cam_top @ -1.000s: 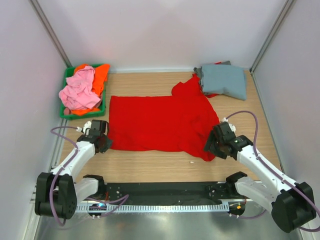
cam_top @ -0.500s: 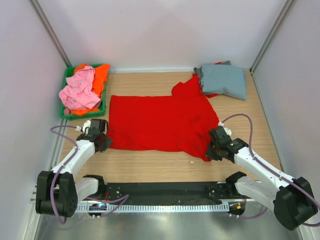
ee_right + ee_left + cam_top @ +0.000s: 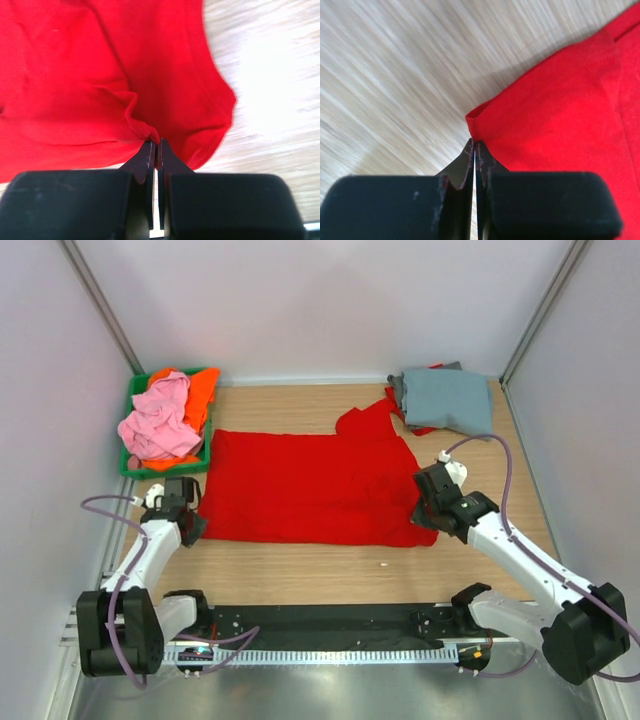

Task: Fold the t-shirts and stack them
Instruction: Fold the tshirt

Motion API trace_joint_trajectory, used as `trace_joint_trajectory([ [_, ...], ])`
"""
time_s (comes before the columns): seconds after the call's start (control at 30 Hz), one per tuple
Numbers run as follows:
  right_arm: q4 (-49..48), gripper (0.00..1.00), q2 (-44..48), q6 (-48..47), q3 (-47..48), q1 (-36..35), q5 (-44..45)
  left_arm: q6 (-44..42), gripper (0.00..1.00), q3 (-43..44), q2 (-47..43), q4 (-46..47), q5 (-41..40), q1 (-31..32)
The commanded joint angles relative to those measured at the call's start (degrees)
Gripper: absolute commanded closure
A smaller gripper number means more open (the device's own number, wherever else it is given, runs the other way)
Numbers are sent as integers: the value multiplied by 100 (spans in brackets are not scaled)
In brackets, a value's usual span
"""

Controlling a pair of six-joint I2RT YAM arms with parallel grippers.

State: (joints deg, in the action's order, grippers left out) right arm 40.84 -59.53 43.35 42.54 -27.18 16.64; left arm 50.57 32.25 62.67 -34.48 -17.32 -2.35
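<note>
Crosswise, the red t-shirt [image 3: 310, 490] lies left-to-right mid-frame; left fingers [image 3: 466, 165] and right fingers [image 3: 148, 160] each pinch a lower corner, the cloth extending up-frame from both.

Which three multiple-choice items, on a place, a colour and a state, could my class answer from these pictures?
1. Where is the grey-blue t-shirt? A near left; B far right; C centre.
2. What colour is the spread-out t-shirt? A red; B pink; C orange.
3. How is the right gripper? A wide open; B shut on that t-shirt; C shut on nothing.
Answers: B, it lies at the back on the right; A, red cloth lies spread in the centre; B, its jaws pinch a red fold.
</note>
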Motion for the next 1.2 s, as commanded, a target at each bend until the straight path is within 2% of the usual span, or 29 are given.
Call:
trace_joint_trajectory([
  [0.0,283,99,-181,-99,87,11,514,-38,100,194,-97,-147,-395,-318],
  [0.2,-13,99,-357,-257,26,327,831,-47,100,150,-142,-129,-368,-424],
  [0.3,-312,96,-831,-590,175,573,744,-82,100,185,-107,-112,-316,-415],
  [0.37,-392,83,-1366,-731,393,591,465,-91,100,185,-80,-103,-193,-415],
  [0.4,-393,59,-1525,-854,456,591,428,-108,100,185,-71,-112,-167,-415],
  [0.43,-375,45,-1657,-837,474,591,427,-143,99,194,-62,-103,-114,-415],
  [0.47,-384,36,-1780,-776,431,591,514,-144,98,211,-62,-103,-61,-415],
  [0.5,-410,21,-1782,-732,395,608,559,-152,98,220,-62,-103,-35,-407],
  [0.57,-445,12,-1651,-679,298,713,594,-152,96,203,-62,-94,70,-407],
  [0.67,-227,9,-1309,-583,386,775,708,-144,93,203,-89,-94,168,-372],
  [0.77,46,8,-869,-372,474,784,840,-161,77,203,-141,-68,334,-337],
  [0.8,99,7,-528,-311,465,776,780,-152,57,203,-168,-68,430,-293],
  [0.9,196,7,236,40,238,784,525,-135,31,177,-343,-68,528,-152],
  [1.0,144,7,748,550,-236,784,-55,-82,24,115,-572,-50,572,41],
  [1.17,-311,12,1601,1139,-1274,784,-785,85,24,-139,-730,11,633,182],
])
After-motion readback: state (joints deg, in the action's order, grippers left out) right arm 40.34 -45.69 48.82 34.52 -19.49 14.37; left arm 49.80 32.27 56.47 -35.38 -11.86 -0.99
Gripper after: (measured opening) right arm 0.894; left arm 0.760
